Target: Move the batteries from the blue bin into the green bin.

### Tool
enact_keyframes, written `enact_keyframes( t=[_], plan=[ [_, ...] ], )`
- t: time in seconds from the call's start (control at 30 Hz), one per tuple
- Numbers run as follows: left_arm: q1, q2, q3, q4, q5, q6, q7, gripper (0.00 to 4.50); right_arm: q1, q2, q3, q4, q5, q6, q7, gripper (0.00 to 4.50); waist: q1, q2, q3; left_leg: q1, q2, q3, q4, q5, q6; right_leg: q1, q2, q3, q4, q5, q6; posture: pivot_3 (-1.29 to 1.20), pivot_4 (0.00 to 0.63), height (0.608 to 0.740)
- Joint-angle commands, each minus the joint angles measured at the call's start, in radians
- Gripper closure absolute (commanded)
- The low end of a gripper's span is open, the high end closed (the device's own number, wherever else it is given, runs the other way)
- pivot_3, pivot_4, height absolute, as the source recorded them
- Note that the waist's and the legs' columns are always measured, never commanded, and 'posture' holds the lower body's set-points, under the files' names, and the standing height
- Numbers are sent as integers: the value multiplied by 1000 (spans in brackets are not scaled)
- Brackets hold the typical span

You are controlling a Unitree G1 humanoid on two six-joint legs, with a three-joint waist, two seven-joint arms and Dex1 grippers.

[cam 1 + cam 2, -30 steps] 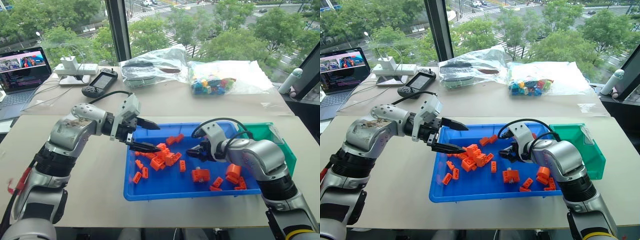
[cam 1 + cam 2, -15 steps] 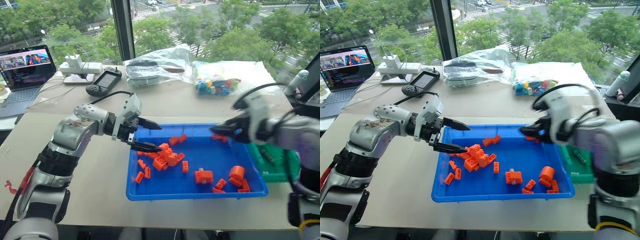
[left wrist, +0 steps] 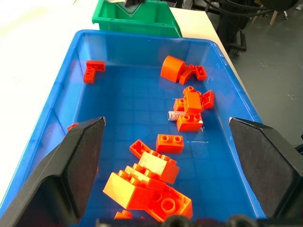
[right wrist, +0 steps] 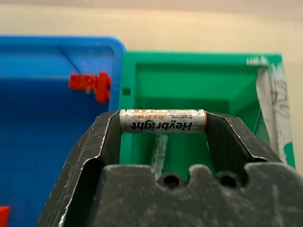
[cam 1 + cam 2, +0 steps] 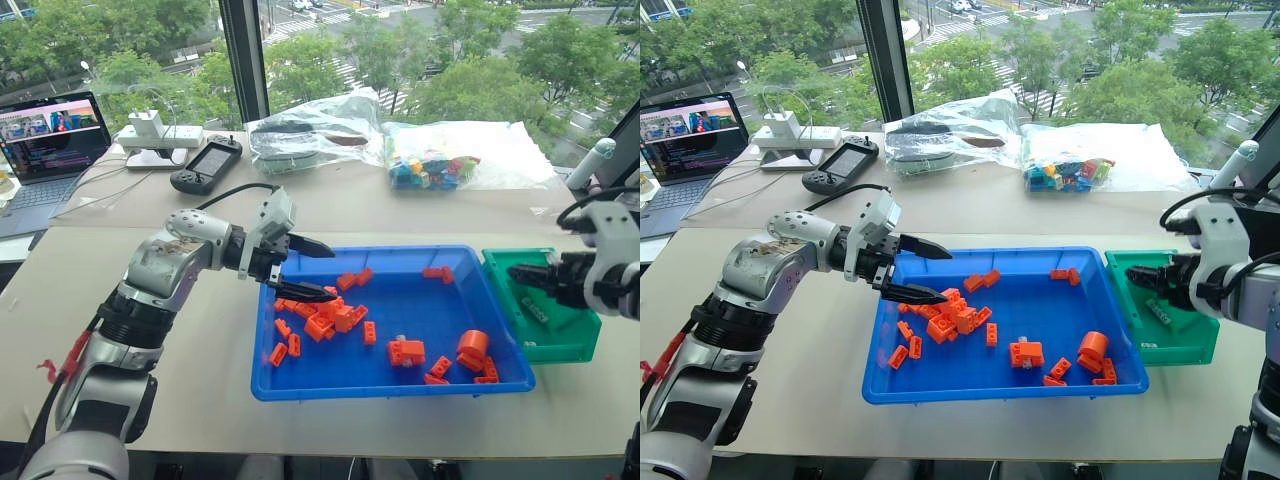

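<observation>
Right gripper (image 4: 163,122) pinches a Heybright battery (image 4: 163,121) end to end over the green bin (image 4: 199,80); light, rigid and slippery, it would likely hold surer across its middle.

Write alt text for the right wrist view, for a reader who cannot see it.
The right end effector grips a battery endwise between its black fingers, above the green bin. Another battery lies in that bin; the blue bin beside it holds an orange brick.
</observation>
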Motion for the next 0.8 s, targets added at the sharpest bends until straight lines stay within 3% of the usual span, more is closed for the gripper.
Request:
enact_keyframes(
  t=[0.03, 0.17, 0.43, 0.57, 0.8],
  plan=[
    [-25, 2, 2, -8, 6, -15, -10, 0, 16, -42, -10, -24, -19, -41, 7, 975, 1, 0, 0, 0, 0, 0, 0, 0, 0, 0, 0, 0, 0, 0, 0, 0, 150, 732],
    [-23, 7, 4, -17, 6, -8, -13, 0, -24, -65, -13, -34, -6, -53, 24, 36, 0, 0, 0, 0, 0, 0, 0, 0, 0, 0, 0, 0, 0, 0, 0, 0, 150, 732],
    [-24, 3, 5, -19, 13, -7, -15, 0, -127, -69, 95, -141, 78, -14, 89, 36, -1, 0, 0, 0, 0, 0, 0, 0, 0, 0, 0, -1, -1, 0, 0, 0, 150, 732],
    [-17, 6, 7, -30, 8, -1, -14, 0, -97, -87, 185, -306, 215, -21, 210, 36, 1, 0, 0, 0, 0, -1, 0, 0, 0, 0, 0, -1, -1, 0, 0, 0, 150, 732],
    [-16, 9, 5, -33, 9, 2, -15, 0, -3, -88, 398, -408, 205, -110, 210, 36, 4, 0, 0, -1, 0, -1, 1, 0, 0, 1, 0, -1, -1, 0, 0, 0, 150, 732]
  ],
)
